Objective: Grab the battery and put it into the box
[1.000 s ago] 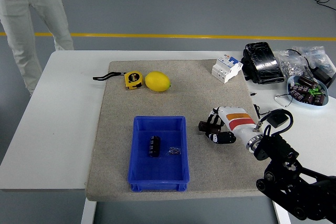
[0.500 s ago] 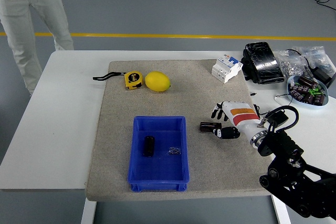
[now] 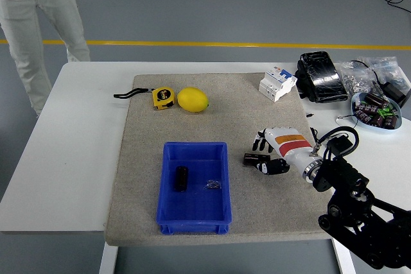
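Note:
A blue box (image 3: 166,187) sits on the beige mat near the front edge. A black battery (image 3: 182,178) lies inside it, next to a small metallic bit (image 3: 213,185). A second black battery (image 3: 253,158) lies on the mat just right of the box. My right hand (image 3: 262,154), white with an orange band, reaches in from the lower right. Its fingers (image 3: 261,139) are spread above the second battery and its thumb is below it. The hand is close against the battery and not closed around it. The left arm is out of view.
A yellow tape measure (image 3: 162,97) and a lemon (image 3: 192,99) lie at the mat's back left. A white circuit breaker (image 3: 277,83), a black wrapped pack (image 3: 321,76) and a bowl of parts (image 3: 376,111) are at the back right. A person (image 3: 38,17) stands at the far left corner.
The battery in the box has settled from a blurred position. My right hand drew back to the right, leaving the second battery on the mat, then moved left against it again.

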Controlling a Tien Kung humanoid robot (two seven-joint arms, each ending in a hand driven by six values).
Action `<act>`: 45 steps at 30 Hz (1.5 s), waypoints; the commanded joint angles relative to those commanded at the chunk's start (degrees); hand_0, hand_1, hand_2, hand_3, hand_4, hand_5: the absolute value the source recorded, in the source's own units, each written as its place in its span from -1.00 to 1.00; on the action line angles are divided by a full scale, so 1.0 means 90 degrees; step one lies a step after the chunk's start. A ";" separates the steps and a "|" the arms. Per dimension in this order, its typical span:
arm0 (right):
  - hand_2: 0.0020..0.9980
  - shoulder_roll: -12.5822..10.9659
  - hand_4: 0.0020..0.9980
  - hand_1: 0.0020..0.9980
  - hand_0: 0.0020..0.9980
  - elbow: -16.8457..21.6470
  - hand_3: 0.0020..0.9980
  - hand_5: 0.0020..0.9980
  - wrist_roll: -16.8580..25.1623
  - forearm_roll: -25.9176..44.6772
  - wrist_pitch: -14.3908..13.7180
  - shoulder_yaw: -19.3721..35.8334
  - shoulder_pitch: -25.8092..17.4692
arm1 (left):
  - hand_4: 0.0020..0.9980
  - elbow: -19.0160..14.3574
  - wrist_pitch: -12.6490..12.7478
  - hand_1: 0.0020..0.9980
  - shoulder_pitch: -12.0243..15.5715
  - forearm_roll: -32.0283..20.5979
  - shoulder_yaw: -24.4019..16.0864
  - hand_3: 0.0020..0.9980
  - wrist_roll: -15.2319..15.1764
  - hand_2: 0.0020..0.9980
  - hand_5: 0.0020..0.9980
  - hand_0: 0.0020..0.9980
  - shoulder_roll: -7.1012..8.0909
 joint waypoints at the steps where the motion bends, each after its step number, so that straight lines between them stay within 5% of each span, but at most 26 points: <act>1: 0.32 0.0001 0.91 0.07 -0.13 -0.0009 0.09 -0.30 -0.0001 -0.0012 0.0008 -0.0007 0.0011 | 0.43 0.0001 -0.0003 0.40 -0.0001 0.0007 -0.0006 0.37 0.0001 0.49 0.35 0.45 0.0002; 13: 0.40 0.0036 0.92 0.21 0.03 -0.0211 0.21 -0.31 0.0065 -0.0099 -0.0027 -0.0168 0.0041 | 0.43 0.0003 0.0011 0.40 -0.0012 0.0013 -0.0001 0.37 0.0007 0.49 0.35 0.45 0.0005; 22: 0.38 0.0126 0.88 0.18 0.01 -0.0411 0.17 -0.33 0.0140 0.0106 -0.0370 -0.0390 0.0106 | 0.43 -0.0005 -0.0013 0.40 -0.0029 0.0050 -0.0015 0.37 0.0009 0.49 0.35 0.45 0.0000; 23: 0.17 0.0143 0.73 0.04 -0.11 -0.0439 0.07 -0.40 0.0143 0.0137 -0.0424 -0.0417 0.0111 | 0.43 -0.0006 -0.0016 0.40 -0.0028 0.0048 -0.0015 0.37 0.0007 0.49 0.35 0.45 -0.0001; 35: 0.01 0.0268 0.54 -0.11 -0.23 -0.0849 -0.01 -0.47 0.0226 0.0479 -0.0670 -0.0648 0.0132 | 0.43 -0.0018 -0.0071 0.41 -0.0013 0.0075 -0.0034 0.37 0.0004 0.49 0.35 0.45 0.0001; 45: -0.03 0.0251 0.52 -0.15 -0.33 -0.0778 -0.01 -0.47 0.0181 0.0400 -0.0809 -0.0618 0.0124 | 0.43 -0.0022 -0.0124 0.40 -0.0008 0.0118 -0.0061 0.37 0.0015 0.49 0.35 0.45 0.0018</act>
